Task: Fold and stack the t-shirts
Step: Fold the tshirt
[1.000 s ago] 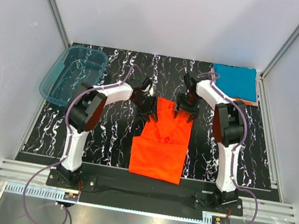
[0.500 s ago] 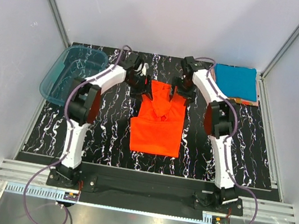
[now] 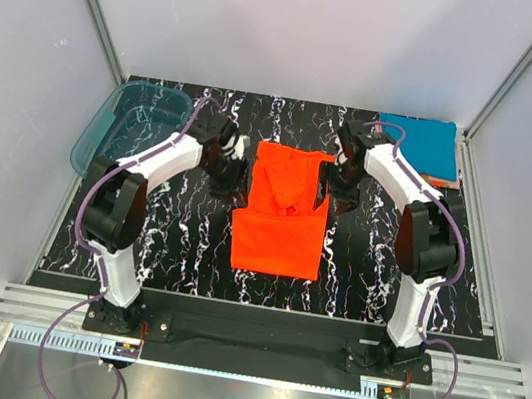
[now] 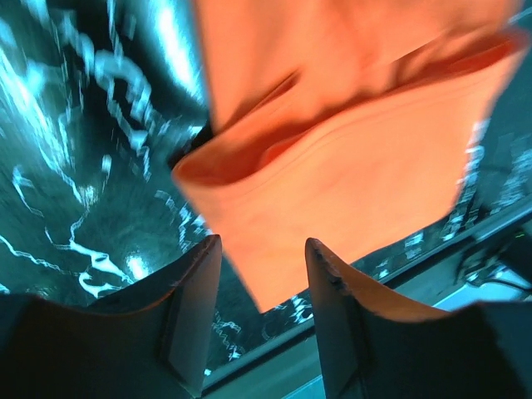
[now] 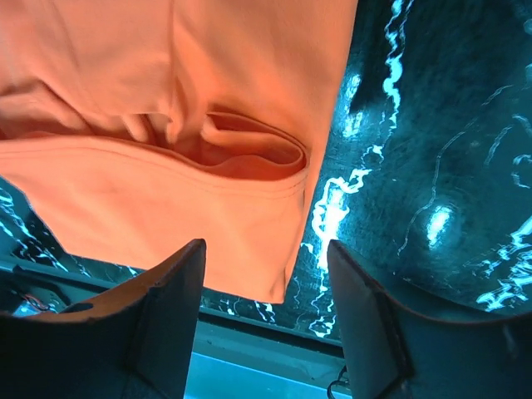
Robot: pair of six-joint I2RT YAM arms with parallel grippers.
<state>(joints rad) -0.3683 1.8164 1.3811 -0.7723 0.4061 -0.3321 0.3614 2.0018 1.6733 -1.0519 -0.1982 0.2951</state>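
Note:
The bright orange-red t-shirt [image 3: 281, 217] lies on the black marbled table [image 3: 179, 236], its far half doubled over and rumpled. My left gripper [image 3: 232, 180] hangs open just off the shirt's left edge. My right gripper [image 3: 330, 183] hangs open just off its right edge. In the left wrist view the t-shirt [image 4: 349, 158] lies under the left gripper [image 4: 262, 243], with nothing between the fingers. In the right wrist view the folded hem [image 5: 166, 199] lies under the empty right gripper [image 5: 264, 246]. A teal blue folded t-shirt [image 3: 418, 145] sits at the far right corner.
A translucent teal plastic tub [image 3: 128, 123] stands at the table's far left. A thin pinkish-orange edge [image 3: 443, 183] shows under the blue shirt. Grey walls enclose the table on three sides, and a metal rail [image 3: 253, 344] runs along the near edge.
Both grippers slid the whole shirt away from the bases, let it drop, then came back toward the shirt's sides. The far half still lies rumpled.

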